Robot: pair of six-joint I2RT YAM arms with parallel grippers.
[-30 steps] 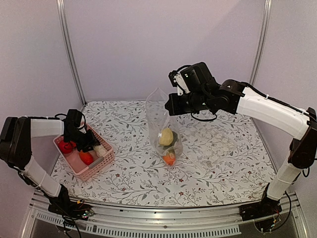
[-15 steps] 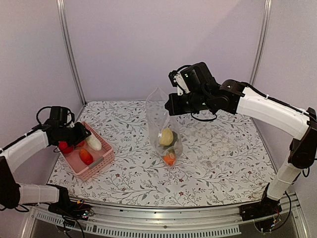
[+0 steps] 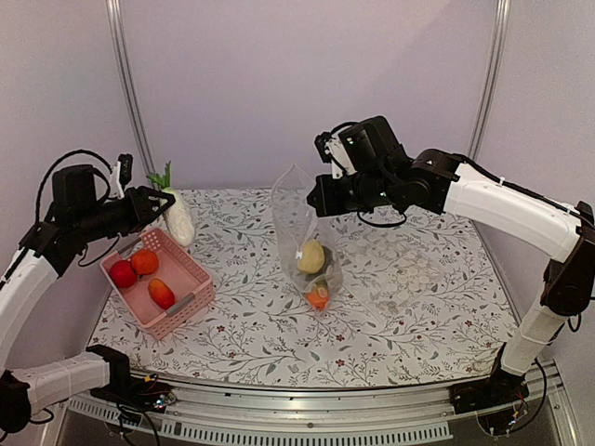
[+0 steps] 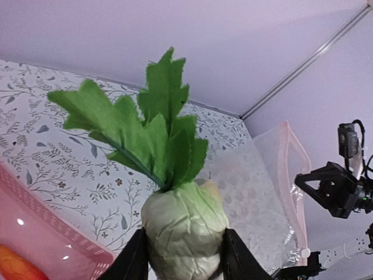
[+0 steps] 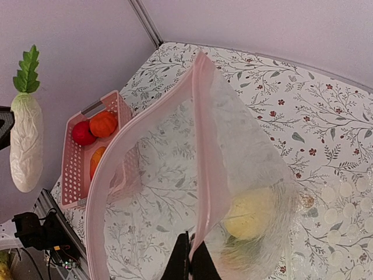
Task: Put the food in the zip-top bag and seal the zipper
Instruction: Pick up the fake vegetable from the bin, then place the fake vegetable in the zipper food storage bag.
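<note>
Loading: left claw (image 3: 149, 202) grips the white radish (image 4: 183, 230) aloft, far left. Right claw (image 5: 191, 256), pinched on the zipper (image 5: 204, 146), hangs the zip-top bag (image 3: 299, 223) open at the bench (image 3: 418, 279) centre. The next move should carry the radish right, over the mouth.

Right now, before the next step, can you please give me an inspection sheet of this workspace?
Surface: flowered table, flat.
Job's things: bag upright, mouth open, some food inside; radish in the air; three fruits in pink basket.
Clutter: nothing seen.
Grippers: left gripper shut on radish; right gripper shut on bag rim.
Cables: black cables loop at both arms.
Surroundings: lilac walls, metal posts.
</note>
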